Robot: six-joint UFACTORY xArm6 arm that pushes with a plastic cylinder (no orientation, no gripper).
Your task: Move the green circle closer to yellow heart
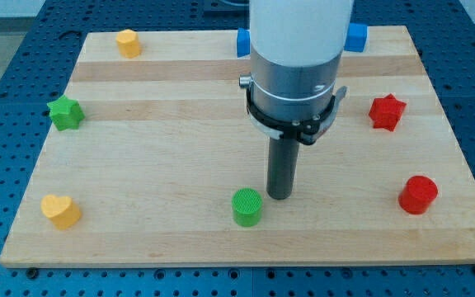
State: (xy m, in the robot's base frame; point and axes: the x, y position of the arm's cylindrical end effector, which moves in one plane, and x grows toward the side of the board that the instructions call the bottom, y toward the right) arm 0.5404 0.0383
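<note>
surface: a pale wooden board with lengthwise grain bands, lying on a blue perforated bench; it carries every block.
arm: a white and silver column coming down from the view's top, with a black clamp ring at its base; it hides part of the board's far edge.
rod: straight, dark, upright below the clamp ring.
my tip: resting on the surface near the view's bottom, just to the view's right of the green circle and slightly above it; they do not touch.
gripper: there is no gripper on this arm, only the rod, so nothing opens or closes and nothing is held.
green circle: just beside my tip, on its view's left and a little lower; upright, flat face up.
yellow heart: far to the view's left of my tip, near the board's bottom left corner, well apart from the green circle.
red circle: well to the view's right of my tip, at about the same height.
red star: to the view's right of my tip and higher.
green star: far to the view's left of my tip and higher, above the yellow heart.
yellow block: near the view's top left, well away from my tip; shape unclear.
blue block at left: at the view's top, partly behind the arm.
blue block at right: at the view's top, partly behind the arm.
</note>
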